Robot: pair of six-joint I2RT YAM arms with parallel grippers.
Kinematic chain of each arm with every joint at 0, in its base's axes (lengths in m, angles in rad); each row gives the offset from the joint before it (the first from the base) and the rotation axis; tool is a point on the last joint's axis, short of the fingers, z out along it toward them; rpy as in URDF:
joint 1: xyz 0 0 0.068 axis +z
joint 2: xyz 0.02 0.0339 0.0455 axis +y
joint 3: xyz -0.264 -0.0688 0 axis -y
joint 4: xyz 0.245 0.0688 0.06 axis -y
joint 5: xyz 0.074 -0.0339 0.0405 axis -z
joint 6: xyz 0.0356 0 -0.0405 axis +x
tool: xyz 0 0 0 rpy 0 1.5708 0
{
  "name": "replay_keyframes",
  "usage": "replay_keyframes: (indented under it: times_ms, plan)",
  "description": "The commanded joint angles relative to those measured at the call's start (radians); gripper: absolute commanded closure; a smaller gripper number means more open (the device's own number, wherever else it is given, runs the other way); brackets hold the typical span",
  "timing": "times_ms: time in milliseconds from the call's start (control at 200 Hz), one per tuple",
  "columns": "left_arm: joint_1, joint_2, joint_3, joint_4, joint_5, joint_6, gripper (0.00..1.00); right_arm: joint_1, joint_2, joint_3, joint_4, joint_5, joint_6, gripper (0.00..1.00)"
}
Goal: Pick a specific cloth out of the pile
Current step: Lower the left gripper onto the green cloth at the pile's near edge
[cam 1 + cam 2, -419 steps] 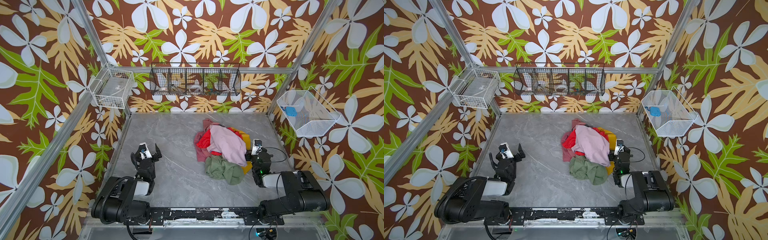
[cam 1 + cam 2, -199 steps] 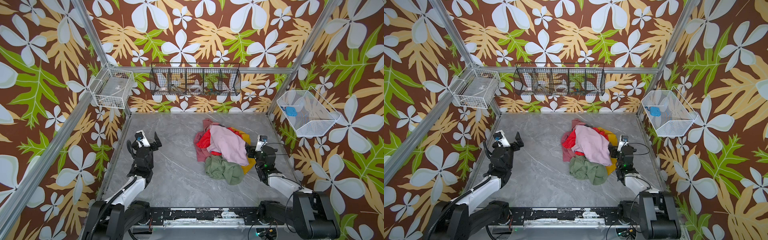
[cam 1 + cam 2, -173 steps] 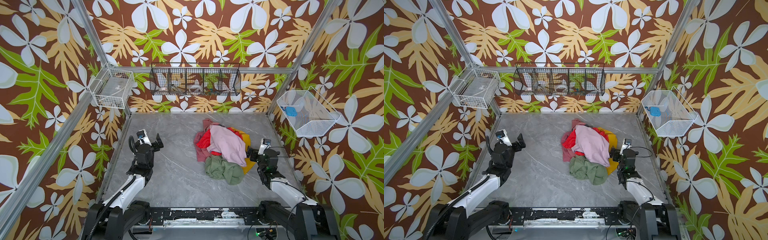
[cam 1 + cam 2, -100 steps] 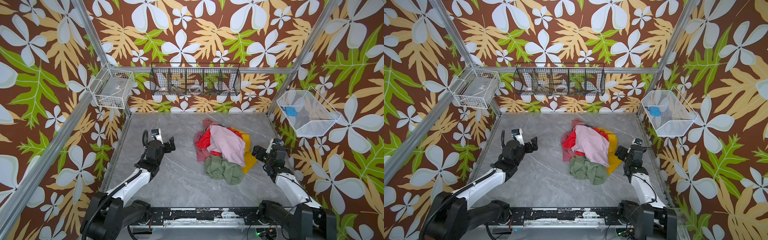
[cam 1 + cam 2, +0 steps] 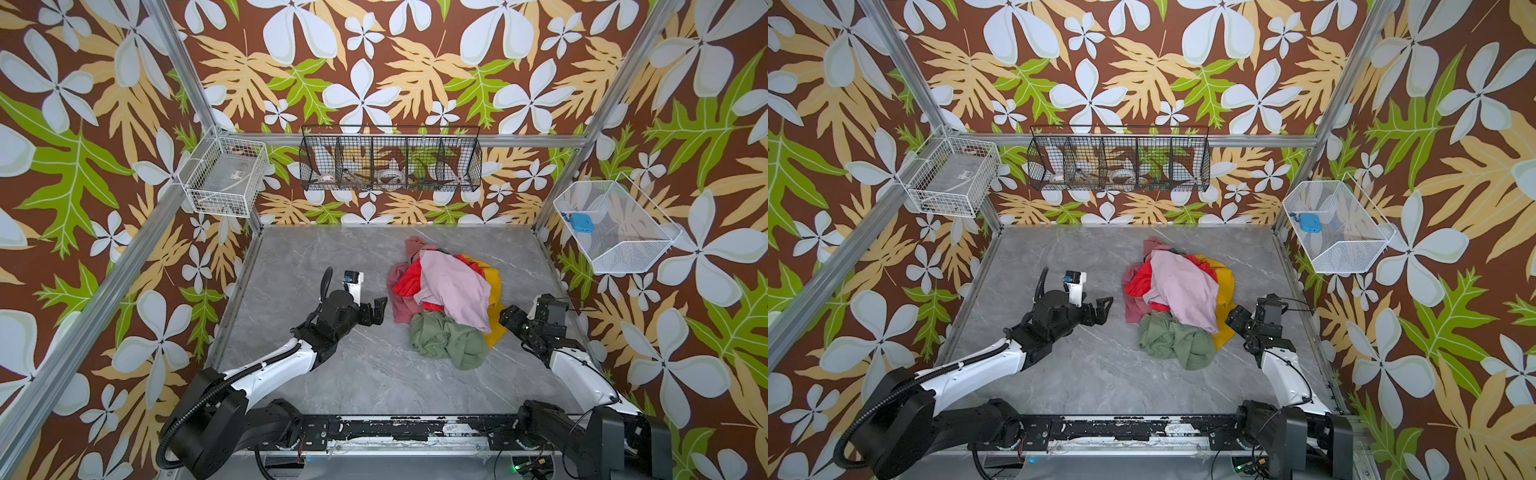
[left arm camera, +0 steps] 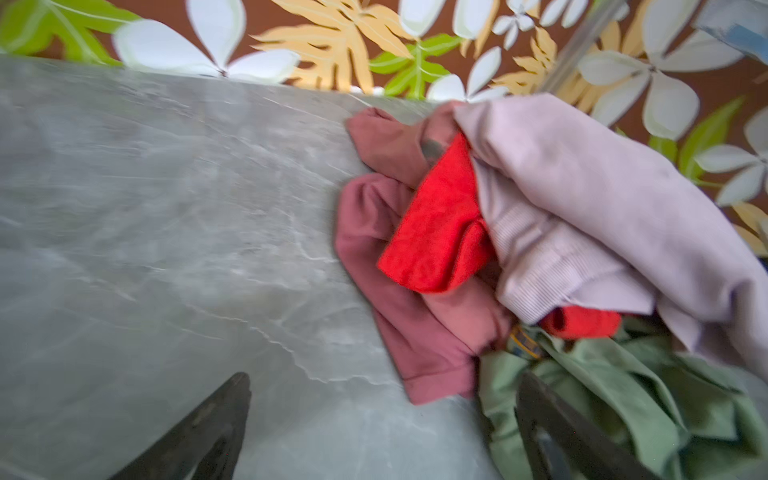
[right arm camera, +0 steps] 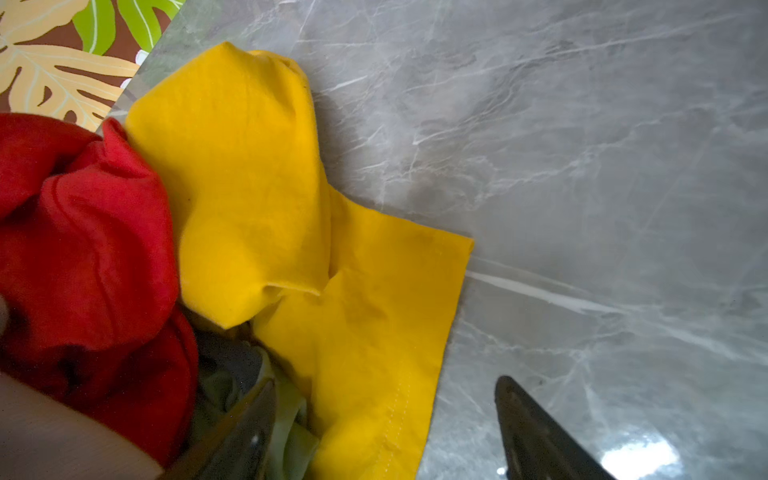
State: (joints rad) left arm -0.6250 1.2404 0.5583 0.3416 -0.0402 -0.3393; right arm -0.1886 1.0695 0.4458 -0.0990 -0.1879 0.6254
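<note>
Here the grey marble table (image 5: 332, 374) fills the lower middle of both top views. The pile (image 5: 451, 286) lies right of its centre. A pink cloth (image 5: 453, 286) is draped over the top of the heap. The green cloth (image 5: 446, 340) is bunched at the heap's lower edge; its upper part is tucked under the pink one and the rest lies on bare table. It shows again in a top view (image 5: 1173, 338) and, blurred, in the left wrist view (image 6: 623, 386). A yellow cloth (image 5: 494, 291) spreads along the right side and touches the green cloth's right end. A rose cloth (image 5: 399, 299) pokes out on the left, and a red cloth (image 5: 409, 282) lies over it, half under the pink. The left gripper (image 5: 376, 309) hangs just left of the rose cloth with its fingers (image 6: 216, 419) spread wide and nothing between them. Neither one touches the green cloth. The right gripper (image 5: 509, 316) sits at the heap's lower right, by the yellow corner. Its fingers (image 7: 536, 432) are also apart, one over bare table and one over the fabric edge, clamping nothing.
</note>
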Motion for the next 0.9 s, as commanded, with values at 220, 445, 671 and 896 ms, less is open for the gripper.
replay_keyframes:
  times_ms: [220, 445, 671, 896]
  plan:
    - [-0.199, 0.194, 0.114, 0.001, 0.178, -0.007, 0.01, -0.016, -0.039, -0.029, 0.001, -0.051, 0.022, 0.12]
    - [-0.259, 0.337, 0.221, -0.059, 0.209, 0.000, 0.04, -0.061, -0.111, -0.067, 0.000, -0.074, 0.036, 0.09]
    - [-0.277, 0.456, 0.323, -0.128, 0.231, -0.005, 0.23, -0.064, -0.176, -0.100, -0.006, -0.043, 0.045, 0.06]
    - [-0.294, 0.442, 0.377, -0.163, 0.215, 0.015, 0.77, -0.064, -0.217, -0.138, 0.072, -0.104, 0.089, 0.06]
